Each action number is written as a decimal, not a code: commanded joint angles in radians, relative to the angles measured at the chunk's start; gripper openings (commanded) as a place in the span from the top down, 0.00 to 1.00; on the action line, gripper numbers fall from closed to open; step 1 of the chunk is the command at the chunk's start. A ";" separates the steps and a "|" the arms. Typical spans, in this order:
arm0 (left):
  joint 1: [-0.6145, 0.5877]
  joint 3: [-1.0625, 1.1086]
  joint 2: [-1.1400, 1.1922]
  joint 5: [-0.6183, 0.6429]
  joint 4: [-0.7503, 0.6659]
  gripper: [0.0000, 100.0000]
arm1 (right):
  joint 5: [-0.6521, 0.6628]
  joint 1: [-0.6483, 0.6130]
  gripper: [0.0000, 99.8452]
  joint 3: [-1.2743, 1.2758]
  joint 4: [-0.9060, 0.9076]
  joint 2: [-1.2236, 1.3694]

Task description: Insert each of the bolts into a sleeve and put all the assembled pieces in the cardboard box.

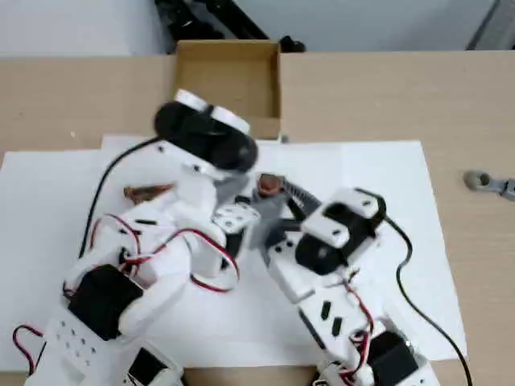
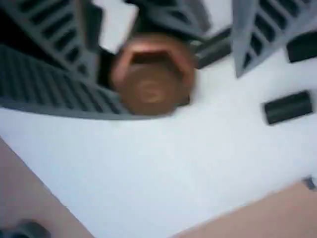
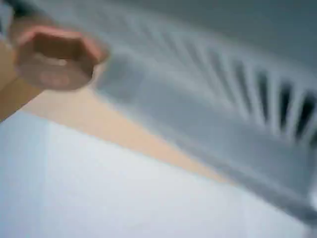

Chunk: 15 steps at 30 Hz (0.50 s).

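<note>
bolt [image 2: 151,74] looked slightly shiny coppery metal | left pincer fingers [image 2: 44,84] were grey ribbed matt plastic | sheet [image 1: 378,173] was smooth white paper | table [image 1: 370,96] was pale matt wood-look | cardboard box [image 1: 229,76] was plain matt brown card

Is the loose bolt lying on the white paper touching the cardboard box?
Apart. The high view shows the bolt lying on the paper, with a plain gap to the cardboard box farther back.

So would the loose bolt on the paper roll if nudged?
Probably not far: the loose bolt lies on its side, and a hex head like the other bolt's would catch. It looks coppery metal, so likely stiff and heavy for its size. The smooth paper may let it slide.
</note>
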 commanded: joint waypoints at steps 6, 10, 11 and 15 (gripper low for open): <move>-0.219 -0.062 -0.011 -0.071 0.008 0.96 | -0.003 0.077 1.00 -0.216 -0.150 0.269; -0.273 -0.065 -0.011 -0.106 0.038 0.99 | -0.002 0.093 1.00 -0.296 -0.200 0.390; -0.281 -0.065 -0.011 -0.106 0.054 0.99 | -0.002 0.099 1.00 -0.310 -0.216 0.421; -0.313 -0.065 -0.012 -0.109 0.123 0.99 | -0.002 0.128 1.00 -0.376 -0.269 0.544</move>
